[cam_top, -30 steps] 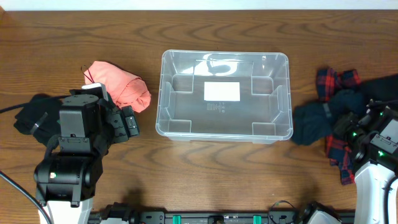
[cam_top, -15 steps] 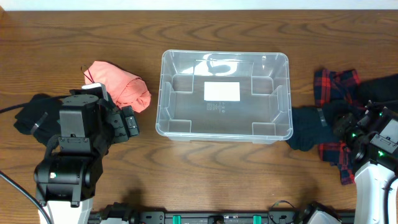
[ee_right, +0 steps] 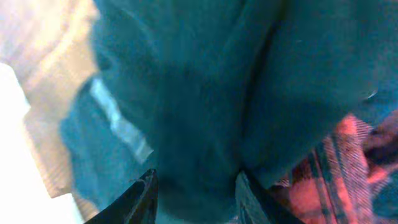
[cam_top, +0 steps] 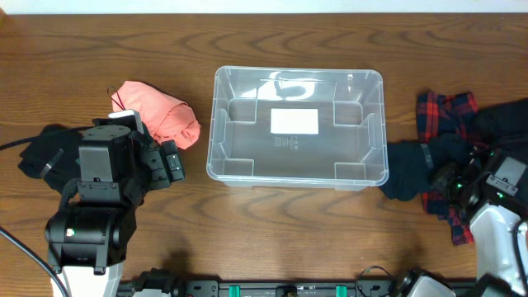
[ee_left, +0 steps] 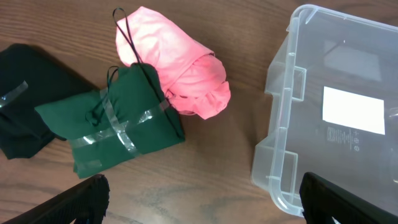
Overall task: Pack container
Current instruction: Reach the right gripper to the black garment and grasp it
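Observation:
The container (cam_top: pixel 211 140), a large clear plastic bin with a white label (cam_top: pixel 294 121) on its bottom, stands mid-table with nothing in it; its left end shows in the left wrist view (ee_left: pixel 280 106). My right gripper (cam_top: pixel 450 177) is down on a dark blue rolled garment (cam_top: pixel 408 169) just right of the bin. In the right wrist view its fingers (ee_right: pixel 196 193) are partly open around a fold of that garment (ee_right: pixel 205 93). My left gripper (cam_top: pixel 173 162) is open and empty over bare wood (ee_left: pixel 199 205), left of the bin.
A pink bundle (cam_top: pixel 161 111) lies left of the bin, with a taped green bundle (ee_left: pixel 118 121) and black cloth (cam_top: pixel 41 148) beside it. A red plaid garment (cam_top: pixel 445 111) and a dark one (cam_top: pixel 503 120) lie at the right.
The dark blue garment has shifted left and toward the front, closer to the bin's right corner, and my right gripper has moved with it. The left arm has not moved.

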You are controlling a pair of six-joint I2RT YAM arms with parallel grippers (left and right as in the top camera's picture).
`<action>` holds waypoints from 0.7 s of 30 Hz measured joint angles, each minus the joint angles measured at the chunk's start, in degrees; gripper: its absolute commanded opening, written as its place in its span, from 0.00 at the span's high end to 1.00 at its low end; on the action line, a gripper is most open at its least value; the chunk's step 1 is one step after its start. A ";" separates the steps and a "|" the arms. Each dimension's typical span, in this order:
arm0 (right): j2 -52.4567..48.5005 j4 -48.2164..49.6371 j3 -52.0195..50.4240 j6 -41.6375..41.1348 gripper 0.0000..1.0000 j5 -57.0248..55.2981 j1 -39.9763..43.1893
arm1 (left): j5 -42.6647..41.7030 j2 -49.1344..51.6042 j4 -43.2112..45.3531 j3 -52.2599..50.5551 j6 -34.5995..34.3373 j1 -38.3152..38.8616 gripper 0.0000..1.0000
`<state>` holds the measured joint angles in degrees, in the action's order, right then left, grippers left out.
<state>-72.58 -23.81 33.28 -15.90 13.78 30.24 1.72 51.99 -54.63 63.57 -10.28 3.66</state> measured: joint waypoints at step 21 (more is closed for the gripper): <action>-6.64 8.68 -0.24 -0.87 0.99 2.38 -0.02 | 0.00 0.00 0.00 0.00 0.00 0.00 0.02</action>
<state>-79.22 -15.14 33.04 -16.78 16.16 30.22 1.72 51.99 -54.63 63.57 -10.28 3.66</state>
